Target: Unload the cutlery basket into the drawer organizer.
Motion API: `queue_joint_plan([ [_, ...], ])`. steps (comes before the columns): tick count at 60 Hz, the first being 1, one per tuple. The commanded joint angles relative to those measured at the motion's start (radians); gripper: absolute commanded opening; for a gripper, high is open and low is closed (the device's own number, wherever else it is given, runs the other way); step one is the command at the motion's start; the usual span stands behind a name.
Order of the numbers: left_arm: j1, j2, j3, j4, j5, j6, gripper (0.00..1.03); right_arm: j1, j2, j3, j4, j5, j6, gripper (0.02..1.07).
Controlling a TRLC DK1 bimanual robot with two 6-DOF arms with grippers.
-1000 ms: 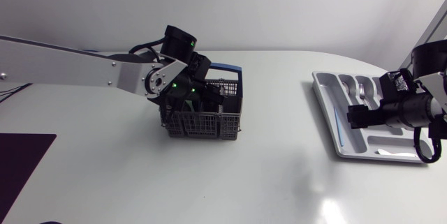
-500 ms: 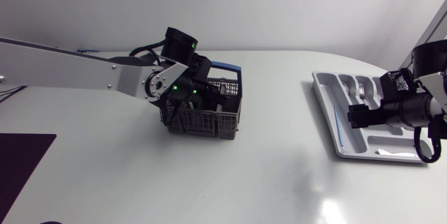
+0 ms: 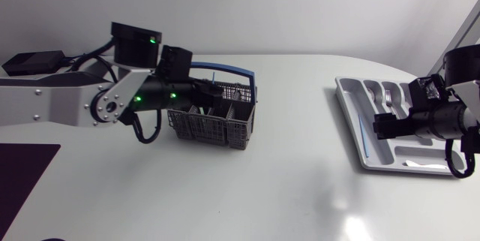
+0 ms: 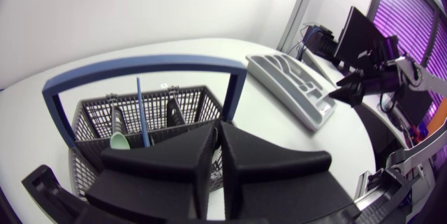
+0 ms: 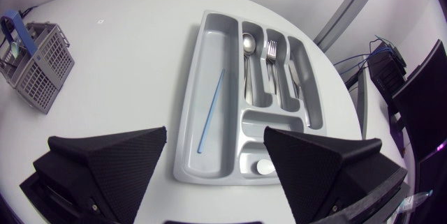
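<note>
The grey mesh cutlery basket (image 3: pixel 217 123) with a blue arched handle (image 3: pixel 229 71) stands left of the table's middle. My left gripper (image 3: pixel 211 96) reaches above its near side from the left. In the left wrist view this gripper (image 4: pixel 218 132) is shut, its fingers pressed together, and I see nothing between them. Ahead of it a blue straw (image 4: pixel 140 112) and a mint green spoon (image 4: pixel 119 141) stand in the basket (image 4: pixel 178 105). The grey drawer organizer (image 3: pixel 346 91) lies at the far right. My right gripper (image 3: pixel 379 127) hovers over it, open and empty (image 5: pixel 215 132).
The organizer (image 5: pixel 187 98) holds a blue straw (image 5: pixel 211 112), a spoon (image 5: pixel 248 43), a fork (image 5: pixel 271 50), a knife (image 5: pixel 294 79) and a small white piece (image 5: pixel 264 166). Bare white tabletop lies between basket and organizer. A dark mat (image 3: pixel 19 173) sits at the front left.
My left arm has swung back and its wrist has turned. Its gripper closed. The basket, tilted earlier, has shifted a little left and stands level. The right arm has not moved.
</note>
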Motion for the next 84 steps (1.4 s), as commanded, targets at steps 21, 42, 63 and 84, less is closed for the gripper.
queue_joint_plan([
  [21, 0.221, -0.208, 0.041, -0.046, 0.439, -0.329, 0.06, 0.109, -0.111, -0.024, -0.01, -0.054, -0.01, 1.02],
  [42, 0.174, -0.208, 0.064, -0.112, 0.631, -0.347, 0.06, 0.27, -0.163, 0.017, -0.056, -0.365, -0.046, 1.02],
  [63, 0.039, -0.144, 0.083, -0.156, 0.643, -0.289, 0.04, 0.448, -0.088, 0.065, -0.018, -0.572, -0.074, 1.02],
  [84, -0.055, -0.139, 0.106, -0.253, 0.643, -0.232, 0.04, 0.575, 0.006, 0.114, 0.056, -0.689, -0.115, 0.91],
])
